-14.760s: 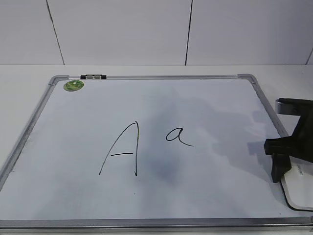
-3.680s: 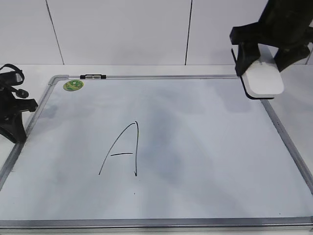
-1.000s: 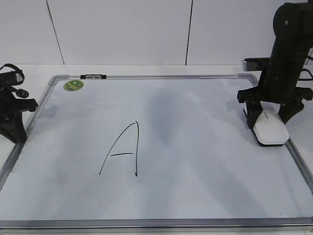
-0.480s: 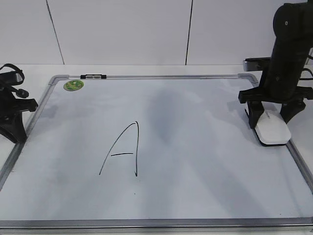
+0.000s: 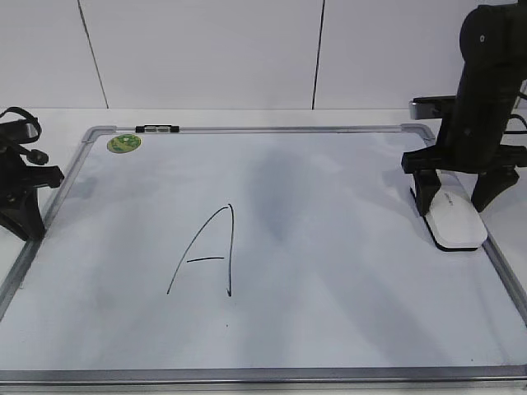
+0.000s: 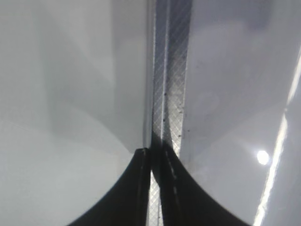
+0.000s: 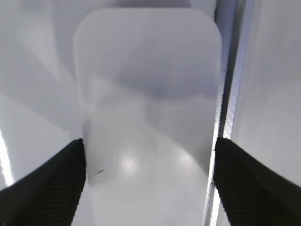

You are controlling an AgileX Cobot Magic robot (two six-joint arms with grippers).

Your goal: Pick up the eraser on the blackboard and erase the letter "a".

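The white eraser (image 5: pixel 458 225) lies flat on the whiteboard (image 5: pixel 329 288) against its right frame. It fills the right wrist view (image 7: pixel 150 94). My right gripper (image 5: pixel 450 204) is open and straddles the eraser, one finger on each side with a gap (image 7: pixel 149 155). My left gripper (image 5: pixel 25 224) is shut and empty, resting over the board's left frame (image 6: pixel 153 153). No small letter "a" shows on the board. Only the tall capital "A" (image 5: pixel 206 251) remains, left of centre.
A round green sticker (image 5: pixel 123 143) and a small black clip (image 5: pixel 156 129) sit at the board's far left corner. The grey frame (image 7: pixel 230 70) runs right beside the eraser. A white tiled wall stands behind the table.
The small "a" was wiped away earlier. Over the last second my right gripper's fingers have spread apart and let go of the eraser, which now rests on the board. The left arm moved down earlier.
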